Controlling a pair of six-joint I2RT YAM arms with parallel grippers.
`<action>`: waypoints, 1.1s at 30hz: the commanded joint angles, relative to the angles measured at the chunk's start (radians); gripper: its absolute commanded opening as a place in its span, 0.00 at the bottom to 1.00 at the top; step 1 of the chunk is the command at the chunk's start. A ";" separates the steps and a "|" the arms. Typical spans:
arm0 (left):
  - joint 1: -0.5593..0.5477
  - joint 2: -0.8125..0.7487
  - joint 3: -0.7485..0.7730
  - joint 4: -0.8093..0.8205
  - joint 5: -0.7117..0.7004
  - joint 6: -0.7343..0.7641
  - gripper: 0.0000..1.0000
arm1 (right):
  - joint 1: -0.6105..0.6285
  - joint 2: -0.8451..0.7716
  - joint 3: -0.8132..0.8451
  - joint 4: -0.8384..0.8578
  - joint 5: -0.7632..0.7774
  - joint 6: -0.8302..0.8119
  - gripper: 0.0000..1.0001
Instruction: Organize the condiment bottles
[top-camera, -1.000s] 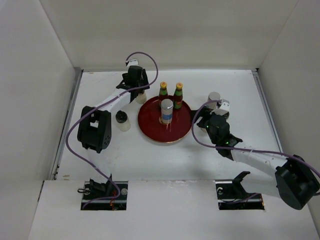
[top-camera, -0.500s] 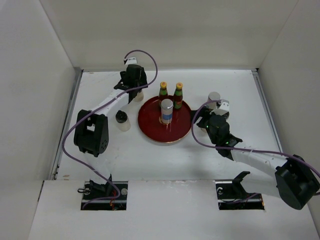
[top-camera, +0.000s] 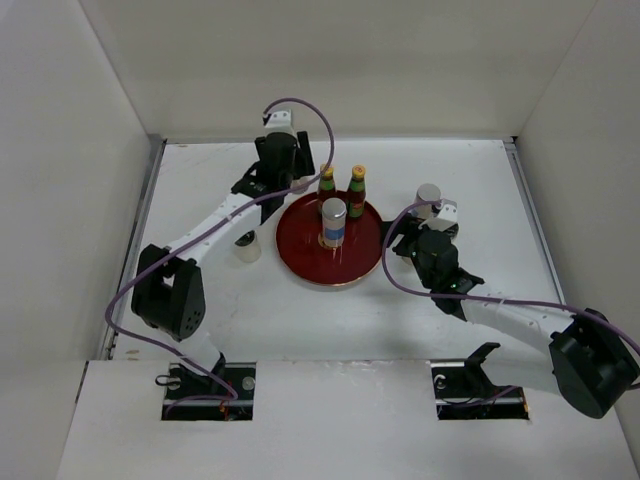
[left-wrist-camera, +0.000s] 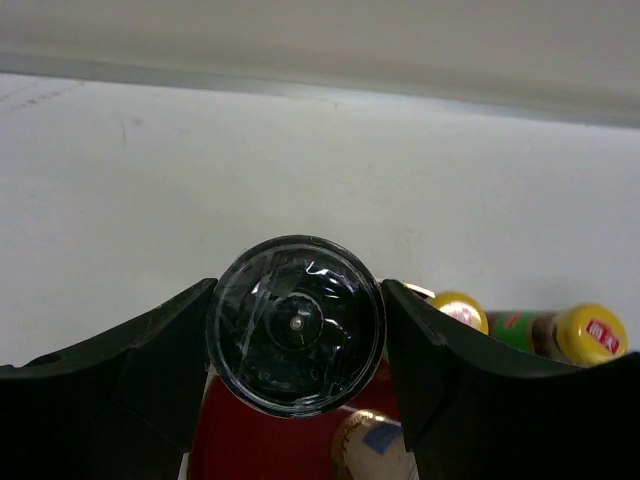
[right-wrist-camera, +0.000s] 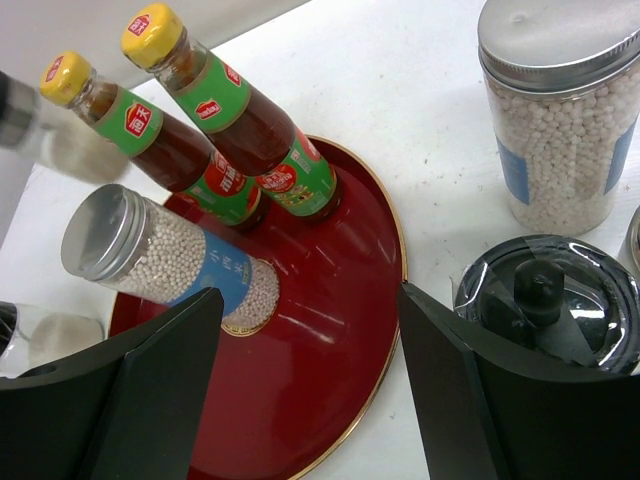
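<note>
Sitting clamped inside the left gripper (left-wrist-camera: 297, 300): a black-lidded shaker jar (left-wrist-camera: 295, 330).

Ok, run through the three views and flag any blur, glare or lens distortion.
Left wrist: white glare streaks cross the lid of the black-lidded jar, and the yellow-capped sauce bottles behind it look soft. Right wrist: the same jar, at upper left, is smeared by blur, and the wide lens tilts everything standing on the red tray outward. Top external: even light, soft shadows, no glare.
</note>
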 joint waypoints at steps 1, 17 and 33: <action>-0.029 -0.032 -0.032 0.076 -0.001 -0.014 0.35 | 0.009 0.008 0.015 0.066 0.003 -0.004 0.77; -0.073 0.048 -0.135 0.153 0.019 -0.046 0.35 | 0.010 0.005 0.018 0.060 -0.002 -0.007 0.77; -0.099 -0.081 -0.249 0.129 -0.081 -0.043 0.80 | 0.010 0.002 0.017 0.066 0.006 -0.013 0.83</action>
